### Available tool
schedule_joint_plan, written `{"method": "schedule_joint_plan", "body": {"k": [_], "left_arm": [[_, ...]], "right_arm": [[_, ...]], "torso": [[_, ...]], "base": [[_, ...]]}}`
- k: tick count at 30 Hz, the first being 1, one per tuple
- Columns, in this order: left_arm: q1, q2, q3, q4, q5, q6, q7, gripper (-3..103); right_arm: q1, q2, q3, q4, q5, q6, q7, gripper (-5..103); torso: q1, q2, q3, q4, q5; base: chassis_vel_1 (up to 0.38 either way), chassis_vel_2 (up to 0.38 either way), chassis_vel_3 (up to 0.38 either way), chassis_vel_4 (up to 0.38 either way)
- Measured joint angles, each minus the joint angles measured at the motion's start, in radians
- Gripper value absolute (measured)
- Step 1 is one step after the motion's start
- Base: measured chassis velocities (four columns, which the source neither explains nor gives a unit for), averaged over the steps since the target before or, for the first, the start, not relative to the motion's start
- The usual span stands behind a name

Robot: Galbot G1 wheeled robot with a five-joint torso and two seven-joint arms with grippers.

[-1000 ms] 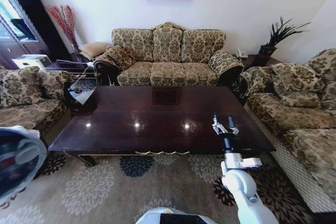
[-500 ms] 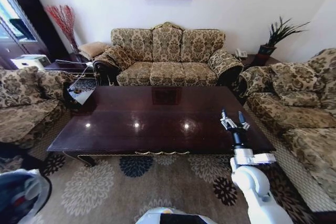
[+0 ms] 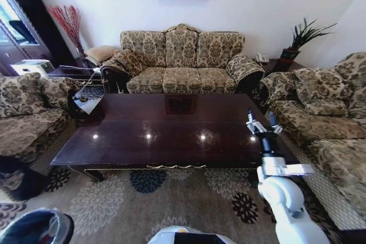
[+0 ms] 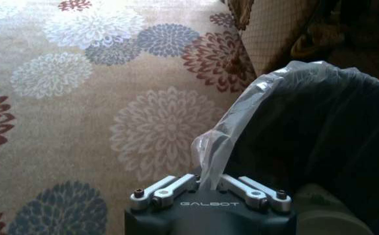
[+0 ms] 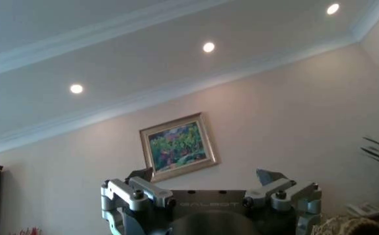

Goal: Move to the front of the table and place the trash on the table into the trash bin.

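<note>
One trash bin, black, white liner pinched by left gripper above carpet; contents unseen. Right gripper raised over table right end, fingers apart, empty.

table ahead on rug; sofa behind; trash bin front-left

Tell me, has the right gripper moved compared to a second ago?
Yes. The right gripper, open, has shifted toward the robot's right along the table, now near its right end by the armchair.
</note>
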Motion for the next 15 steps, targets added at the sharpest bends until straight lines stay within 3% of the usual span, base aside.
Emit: {"method": "schedule_joint_plan", "body": {"k": [5, 15], "left_arm": [[-0.028, 0.011, 0.029, 0.084, 0.016, 0.008, 0.024, 0], [-0.122, -0.016, 0.095, 0.283, 0.115, -0.015, 0.162, 0]], "right_arm": [[-0.003, 0.0, 0.019, 0.046, 0.027, -0.025, 0.012, 100], [-0.025, -0.021, 0.035, 0.101, 0.038, -0.065, 0.021, 100]], "torso": [[0.0, 0.0, 0.0, 0.0002, 0.0], [0.0, 0.0, 0.0, -0.0001, 0.0003]], "base": [[0.0, 0.0, 0.0, 0.0], [0.0, 0.0, 0.0, 0.0]]}}
